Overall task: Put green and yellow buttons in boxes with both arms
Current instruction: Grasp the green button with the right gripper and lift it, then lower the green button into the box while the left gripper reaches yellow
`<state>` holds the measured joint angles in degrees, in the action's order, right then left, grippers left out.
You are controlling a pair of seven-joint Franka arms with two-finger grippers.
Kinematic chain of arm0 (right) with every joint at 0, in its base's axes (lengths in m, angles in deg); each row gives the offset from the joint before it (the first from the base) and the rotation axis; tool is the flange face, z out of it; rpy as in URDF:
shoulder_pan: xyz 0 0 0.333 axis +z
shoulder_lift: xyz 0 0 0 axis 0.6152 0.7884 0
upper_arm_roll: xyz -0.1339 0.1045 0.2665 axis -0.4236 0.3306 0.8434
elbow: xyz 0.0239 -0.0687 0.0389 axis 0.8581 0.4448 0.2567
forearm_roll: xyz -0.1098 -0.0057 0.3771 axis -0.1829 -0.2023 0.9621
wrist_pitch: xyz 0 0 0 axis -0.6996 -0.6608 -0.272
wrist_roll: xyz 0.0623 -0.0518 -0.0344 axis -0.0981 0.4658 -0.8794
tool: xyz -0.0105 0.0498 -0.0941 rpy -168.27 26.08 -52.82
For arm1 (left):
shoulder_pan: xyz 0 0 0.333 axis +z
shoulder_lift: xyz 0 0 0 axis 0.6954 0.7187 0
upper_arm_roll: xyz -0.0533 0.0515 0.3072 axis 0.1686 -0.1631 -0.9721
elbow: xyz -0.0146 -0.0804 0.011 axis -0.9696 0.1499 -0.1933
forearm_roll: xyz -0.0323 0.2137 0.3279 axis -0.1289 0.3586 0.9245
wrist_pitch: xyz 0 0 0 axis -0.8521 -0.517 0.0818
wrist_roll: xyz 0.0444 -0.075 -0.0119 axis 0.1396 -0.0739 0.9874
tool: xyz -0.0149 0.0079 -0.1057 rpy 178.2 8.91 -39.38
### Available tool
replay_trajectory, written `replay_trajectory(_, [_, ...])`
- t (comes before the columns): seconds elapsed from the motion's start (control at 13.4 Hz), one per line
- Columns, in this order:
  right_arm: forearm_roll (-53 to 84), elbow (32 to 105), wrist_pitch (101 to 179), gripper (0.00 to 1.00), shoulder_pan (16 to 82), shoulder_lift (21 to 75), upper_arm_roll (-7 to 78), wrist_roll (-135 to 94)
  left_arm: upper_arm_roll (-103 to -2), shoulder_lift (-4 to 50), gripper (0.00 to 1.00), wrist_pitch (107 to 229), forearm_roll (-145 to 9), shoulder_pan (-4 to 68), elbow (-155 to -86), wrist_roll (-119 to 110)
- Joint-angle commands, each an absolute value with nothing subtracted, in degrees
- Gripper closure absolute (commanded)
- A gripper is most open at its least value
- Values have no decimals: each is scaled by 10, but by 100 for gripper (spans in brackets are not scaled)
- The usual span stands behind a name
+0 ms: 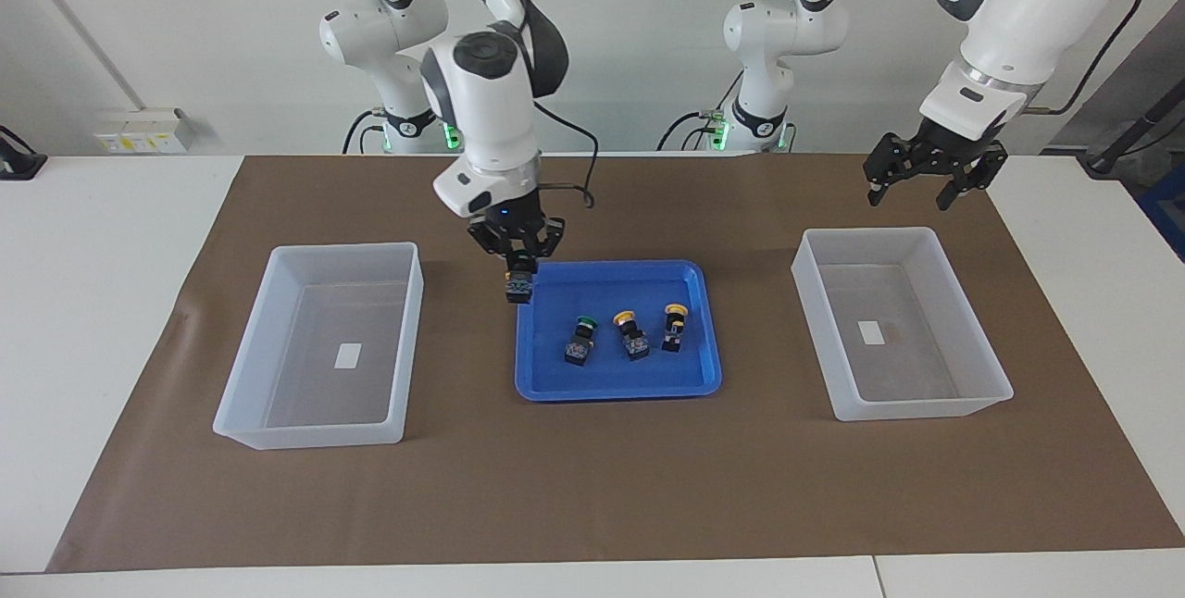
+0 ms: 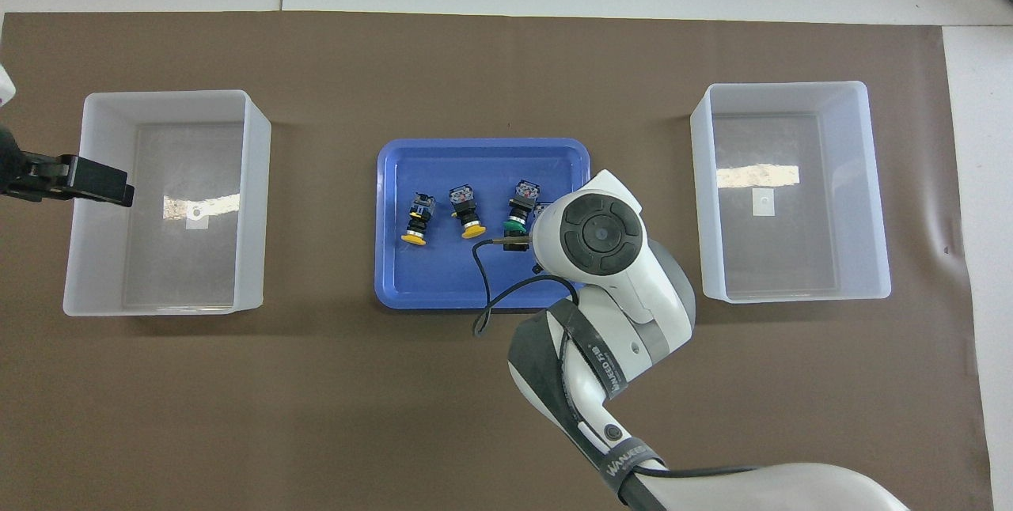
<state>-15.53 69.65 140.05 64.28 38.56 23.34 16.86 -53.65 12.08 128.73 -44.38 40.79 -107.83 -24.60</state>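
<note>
Over the middle of the blue tray's [image 1: 555, 387] side edge, toward the right arm's end of the table, the right gripper [image 1: 520, 263] hangs with its jaws clamped on a button [image 1: 519, 286]. That button is lifted clear of the tray floor; its black body and bluish base hang below the fingertips, and its cap colour cannot be told, since the fingers hide it. From overhead the arm's wrist covers this button almost wholly.

Three more buttons lie on their sides in the tray, in a row across its middle. One green-capped button [image 1: 580, 340] is the one closest to the right arm's end. Beside it lies a yellow-capped button [image 1: 631, 334], and a second yellow-capped button [image 1: 675, 327] lies toward the left arm's end. They are near one another but do not touch.

Two white translucent boxes stand on the brown mat [image 1: 592, 505], one at each side of the tray and well apart from it. Inside the box at the right arm's end [image 1: 278, 422] only a small white label shows on the floor. Inside the box at the left arm's end [image 1: 926, 408] likewise only a small white label shows.

At the left arm's end, the left gripper [image 1: 912, 191] waits in the air over that box, with its jaws wide apart and holding nothing.
</note>
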Motion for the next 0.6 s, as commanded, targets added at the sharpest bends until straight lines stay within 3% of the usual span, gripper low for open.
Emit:
replay_trajectory(0.0, [-163, 705, 1394, 100, 536, 380, 238, 23, -543, 88, 0, 1343, -448, 380, -1145, -242])
replay_trajectory(0.3, [-152, 769, 1455, 100, 426, 391, 239, -109, -543, 94, 0, 1440, -448, 322, -1217, -204])
replay_trajectory(0.52, [-151, 817, 1535, 100, 407, 416, 238, -117, -543, 135, 0, 1525, -448, 275, -1243, -120])
